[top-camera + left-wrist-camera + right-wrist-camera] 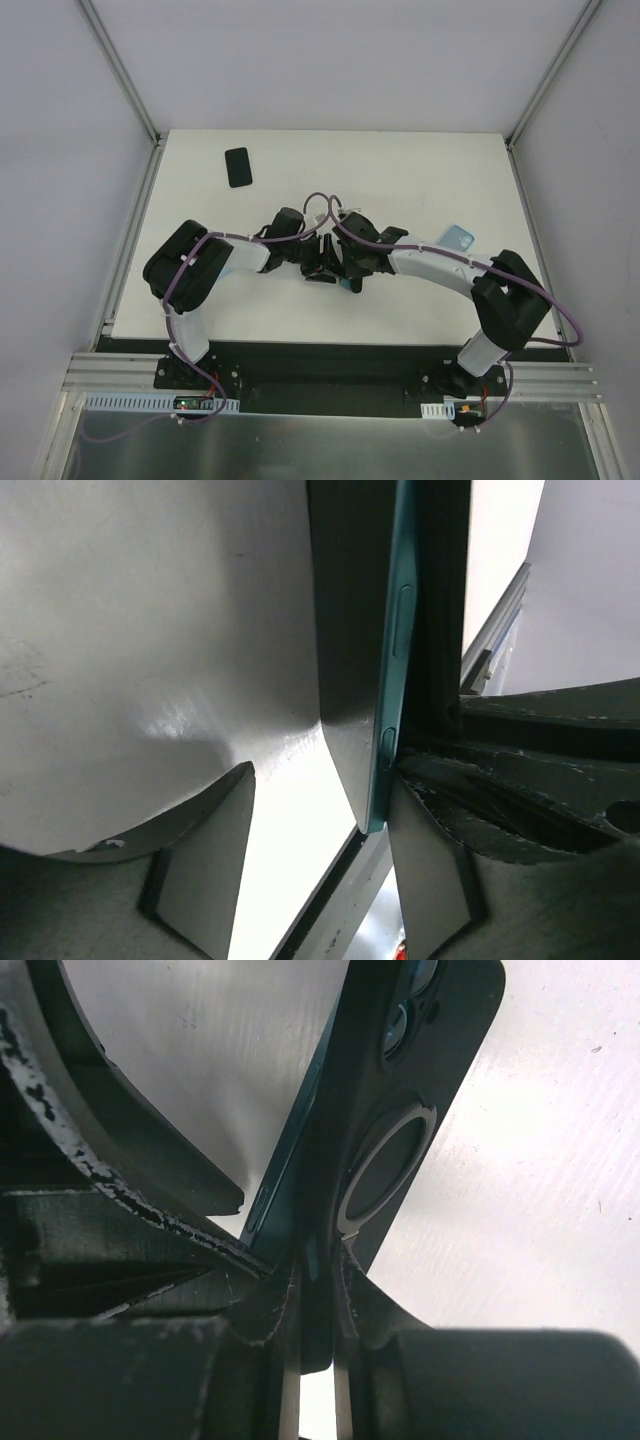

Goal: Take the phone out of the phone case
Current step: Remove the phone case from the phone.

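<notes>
Top external: both arms meet over the middle of the table (400,180). The left gripper (318,255) and right gripper (345,262) are nose to nose, and only a sliver of teal phone (345,285) peeks out beneath them.
Phone axis: in the left wrist view the phone (397,680) stands on edge. Its long axis runs up and down the frame, slightly tilted, with the side buttons facing the lens.
Case axis: in the right wrist view the black case (420,1080) slants from the fingers up to the right. Its ring and camera cut-out are at the end away from the fingers.
Case contents: the phone (285,1175) is tilted away from the case at one end. How deep it sits cannot be told.
Right gripper (318,1260): pinched tight on the case's near end.
Left gripper (320,790): jaws apart. One finger (430,880) is just beside the phone's end, and the other finger (200,870) is clear of it.
Left wrist only: the case (440,600) shows as a dark strip behind the teal edge.
Top view only: a black slab (238,167) lies near the far left corner and a blue case (460,237) near the right edge.
</notes>
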### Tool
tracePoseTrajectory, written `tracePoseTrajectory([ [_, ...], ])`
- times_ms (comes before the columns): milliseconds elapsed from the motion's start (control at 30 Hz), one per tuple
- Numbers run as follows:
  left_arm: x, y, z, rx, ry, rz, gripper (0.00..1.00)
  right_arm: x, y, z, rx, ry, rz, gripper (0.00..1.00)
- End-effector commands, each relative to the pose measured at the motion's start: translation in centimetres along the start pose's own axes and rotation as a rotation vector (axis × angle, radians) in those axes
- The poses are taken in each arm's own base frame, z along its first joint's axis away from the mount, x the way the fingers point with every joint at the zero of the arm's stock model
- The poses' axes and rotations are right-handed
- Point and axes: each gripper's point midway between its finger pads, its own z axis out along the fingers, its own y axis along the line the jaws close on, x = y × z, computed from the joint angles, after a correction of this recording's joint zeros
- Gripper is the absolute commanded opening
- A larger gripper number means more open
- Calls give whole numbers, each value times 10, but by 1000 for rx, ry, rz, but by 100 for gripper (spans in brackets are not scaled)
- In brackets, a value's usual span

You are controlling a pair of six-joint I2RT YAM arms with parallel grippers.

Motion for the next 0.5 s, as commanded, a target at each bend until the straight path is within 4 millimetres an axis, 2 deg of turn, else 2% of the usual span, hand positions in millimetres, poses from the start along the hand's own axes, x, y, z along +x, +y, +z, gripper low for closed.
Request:
tracePoseTrajectory([
  [0,-12,-12,6,3,-30,53,50,27,49,9,-244,105,59,1],
  [133,-14,-19,9,-9,-24,86,46,28,50,5,-261,104,50,1],
  [200,-14,-20,11,-16,-14,86,38,29,50,3,-267,108,47,1],
  [333,-15,-26,14,-1,-2,101,33,29,48,-3,-271,100,20,2],
  [467,-16,-23,13,-37,1,112,24,32,47,-12,-290,109,-11,1],
])
